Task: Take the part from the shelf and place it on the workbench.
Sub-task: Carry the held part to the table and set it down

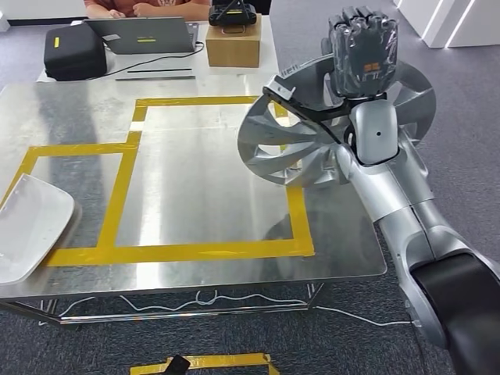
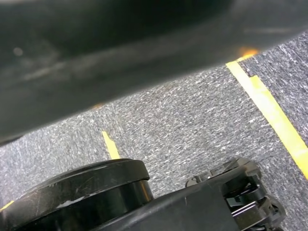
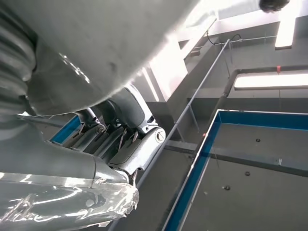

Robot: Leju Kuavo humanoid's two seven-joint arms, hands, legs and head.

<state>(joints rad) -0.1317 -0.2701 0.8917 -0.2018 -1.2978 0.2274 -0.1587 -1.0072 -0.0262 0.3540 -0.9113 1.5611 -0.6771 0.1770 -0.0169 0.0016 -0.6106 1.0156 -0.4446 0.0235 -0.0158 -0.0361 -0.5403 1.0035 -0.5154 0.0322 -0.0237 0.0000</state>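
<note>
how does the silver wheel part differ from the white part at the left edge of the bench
The silver wheel part is spoked and round, while the white part is a smooth curved panel. The wheel part is held up by the right hand, tilted over the workbench's right side; the white part lies flat at the left edge, untouched. The wheel part overlaps the large yellow taped square; the white part sits by the smaller one. Both are glossy.

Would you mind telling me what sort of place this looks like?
Probably a robotics test lab or workshop: a metal workbench marked with yellow tape, grey carpet, and a person behind a laptop. The right robot hand holds a silver wheel-like part.
</note>
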